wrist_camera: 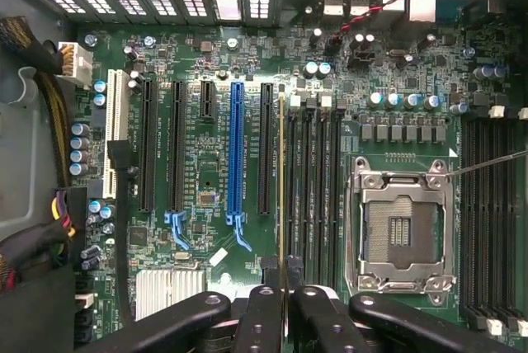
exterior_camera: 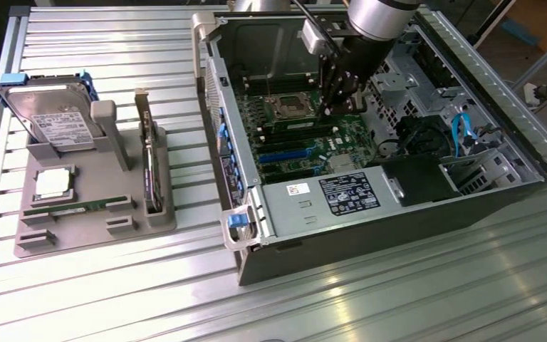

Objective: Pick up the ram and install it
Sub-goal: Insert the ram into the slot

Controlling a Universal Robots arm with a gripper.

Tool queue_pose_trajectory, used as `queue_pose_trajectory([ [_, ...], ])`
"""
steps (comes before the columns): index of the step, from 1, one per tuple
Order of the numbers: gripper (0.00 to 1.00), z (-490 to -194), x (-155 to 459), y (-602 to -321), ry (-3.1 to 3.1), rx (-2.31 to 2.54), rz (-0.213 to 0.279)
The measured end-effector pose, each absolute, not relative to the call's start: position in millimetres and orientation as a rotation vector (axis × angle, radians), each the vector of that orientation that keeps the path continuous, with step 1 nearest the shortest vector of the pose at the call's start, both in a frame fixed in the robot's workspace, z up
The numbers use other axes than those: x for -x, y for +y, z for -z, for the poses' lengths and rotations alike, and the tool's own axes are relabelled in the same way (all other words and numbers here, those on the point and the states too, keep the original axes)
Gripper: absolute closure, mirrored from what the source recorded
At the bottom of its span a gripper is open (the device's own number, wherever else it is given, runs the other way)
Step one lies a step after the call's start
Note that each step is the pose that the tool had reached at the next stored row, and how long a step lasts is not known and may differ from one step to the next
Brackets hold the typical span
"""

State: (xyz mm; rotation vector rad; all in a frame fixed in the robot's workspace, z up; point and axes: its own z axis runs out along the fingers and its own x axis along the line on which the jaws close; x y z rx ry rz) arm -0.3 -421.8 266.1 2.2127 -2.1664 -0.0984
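Observation:
My gripper [exterior_camera: 335,100] is down inside the open computer case [exterior_camera: 254,235], over the motherboard [exterior_camera: 298,135]. In the wrist view its black fingers [wrist_camera: 260,320] are shut on the ram [wrist_camera: 282,188], which I see edge-on as a thin gold-green line. The ram stands upright and runs parallel to the black memory slots [wrist_camera: 315,196], at the side of that bank away from the open processor socket [wrist_camera: 400,229]. Whether the ram touches a slot I cannot tell.
A grey holder [exterior_camera: 93,228] at the exterior view's left carries a hard drive [exterior_camera: 50,117], a square silver chip [exterior_camera: 53,182], a dark card [exterior_camera: 150,164] and a narrow green board [exterior_camera: 65,209]. Case walls, the power supply [exterior_camera: 350,192] and blue cables [exterior_camera: 464,132] surround the gripper.

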Motion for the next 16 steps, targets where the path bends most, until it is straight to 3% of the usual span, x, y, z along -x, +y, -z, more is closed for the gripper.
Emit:
queue_pose_trajectory([
  [16,0.88,-264.0,1.8,-420.5,-2.194,-2.196,0.089],
])
